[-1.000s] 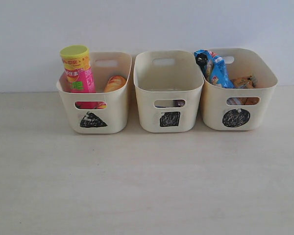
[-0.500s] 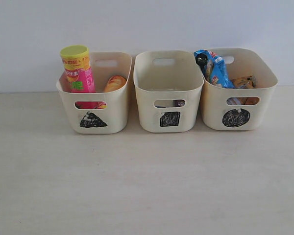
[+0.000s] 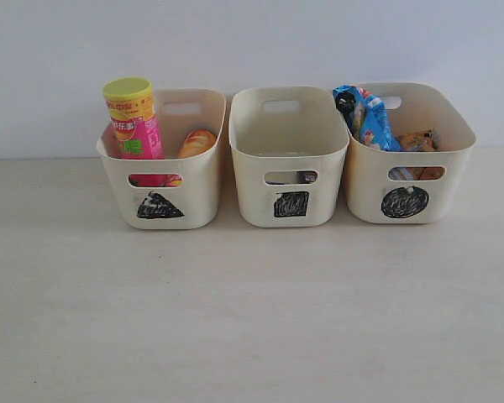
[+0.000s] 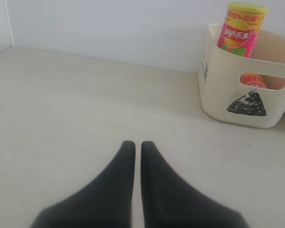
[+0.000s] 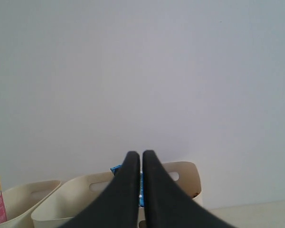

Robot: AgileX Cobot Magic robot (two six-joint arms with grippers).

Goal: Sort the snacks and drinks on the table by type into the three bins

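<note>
Seemingly nothing lies on the surface (image 3: pixel 252 319); all sits in the three bins (image 3: pixel 319 197). Left tool (image 4: pixel 137 144) and right tool (image 5: pixel 140 153), both closed and empty, should park well clear.

Worktop (image 3: pixel 252 319): pale, faintly grained, flat.
On it, at the back: three cream plastic tubs side by side, namely triangle-marked tub (image 3: pixel 195 198), square-marked tub (image 3: pixel 254 200), circle-marked tub (image 3: pixel 365 198).

A pale wooden table (image 3: pixel 252 319) meets a plain white wall (image 3: pixel 252 42).
</note>
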